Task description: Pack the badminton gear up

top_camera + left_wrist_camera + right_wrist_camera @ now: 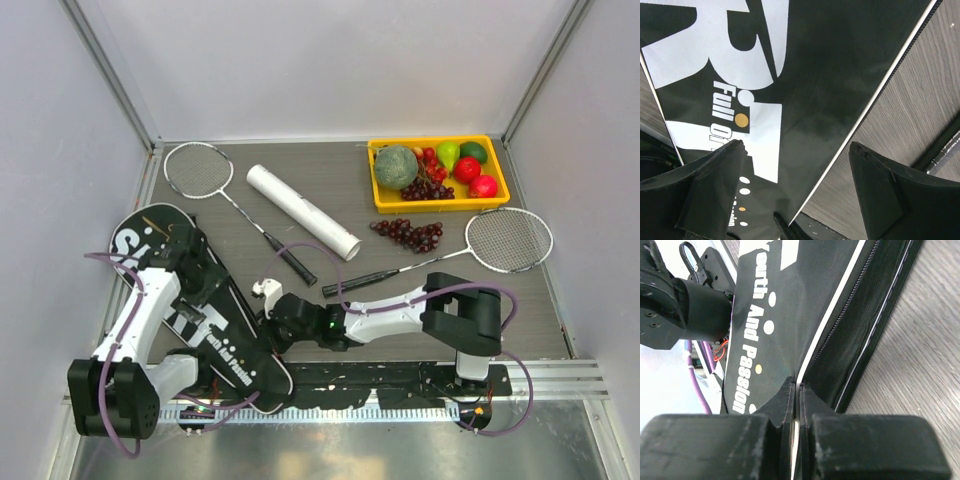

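Note:
The black racket bag (165,240) with white lettering lies at the front left. My left gripper (205,285) hovers over its middle. In the left wrist view this gripper (796,145) is open and holds nothing, with the bag (815,75) just below its fingers. My right gripper (270,322) is at the bag's right edge. In the right wrist view it (799,385) is shut on the bag's white-piped rim (840,320). One racket (200,170) lies at the back left and another racket (508,240) at the right. The white tube (302,210) rests between them.
A yellow tray (440,203) of fruit stands at the back right, with a bunch of dark grapes (410,233) in front of it on the table. Walls close in the left, back and right sides. A metal rail (560,378) runs along the near edge.

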Motion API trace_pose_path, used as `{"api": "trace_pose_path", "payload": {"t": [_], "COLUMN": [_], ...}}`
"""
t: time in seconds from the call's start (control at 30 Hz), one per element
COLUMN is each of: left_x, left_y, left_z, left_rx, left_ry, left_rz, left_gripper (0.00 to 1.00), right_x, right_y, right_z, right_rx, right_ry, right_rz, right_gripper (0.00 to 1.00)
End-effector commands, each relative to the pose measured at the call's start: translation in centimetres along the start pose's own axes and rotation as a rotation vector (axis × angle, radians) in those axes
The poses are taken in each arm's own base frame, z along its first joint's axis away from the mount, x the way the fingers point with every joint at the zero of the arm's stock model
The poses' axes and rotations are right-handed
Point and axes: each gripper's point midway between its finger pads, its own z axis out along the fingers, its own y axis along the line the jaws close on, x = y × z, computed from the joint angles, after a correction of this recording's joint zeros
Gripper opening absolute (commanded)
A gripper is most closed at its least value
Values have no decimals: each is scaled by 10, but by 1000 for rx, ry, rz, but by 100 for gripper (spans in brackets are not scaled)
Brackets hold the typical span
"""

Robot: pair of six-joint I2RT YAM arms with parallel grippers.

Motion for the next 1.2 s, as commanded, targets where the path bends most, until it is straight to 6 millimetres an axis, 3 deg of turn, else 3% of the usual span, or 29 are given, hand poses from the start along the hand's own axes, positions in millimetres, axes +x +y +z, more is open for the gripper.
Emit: {"api": "trace_pose_path", "payload": {"t": [0.0,0.03,0.37,0.63,0.8,0.93,1.1,1.17], "left_x": [-5,-4,11,16,17,19,28,30], "left_y": [-16,-16,-4,-2,-6,-6,-11,-13], "left_z": [-19,-22,-24,-19,-20,-16,-11,-11], "left_rx": [67,60,-2,3,7,5,22,29], "left_ry": [-22,-20,19,33,43,57,111,129], "left_rz": [9,11,18,15,35,46,76,85], "left_gripper": [88,88,84,62,69,47,0,0], "right_x": [-57,-50,-51,-53,-53,-53,-51,-50], "right_y": [21,16,22,22,25,28,30,31], "right_z": [-24,-23,-23,-25,-25,-25,-28,-30], "right_rx": [130,161,311,335,324,316,301,290], "right_ry": [-169,-139,-116,-124,-128,-124,-125,-125], "right_rz": [-139,-161,-293,-320,-338,-343,-347,-341], "right_gripper": [6,5,5,5,5,5,8,17]}}
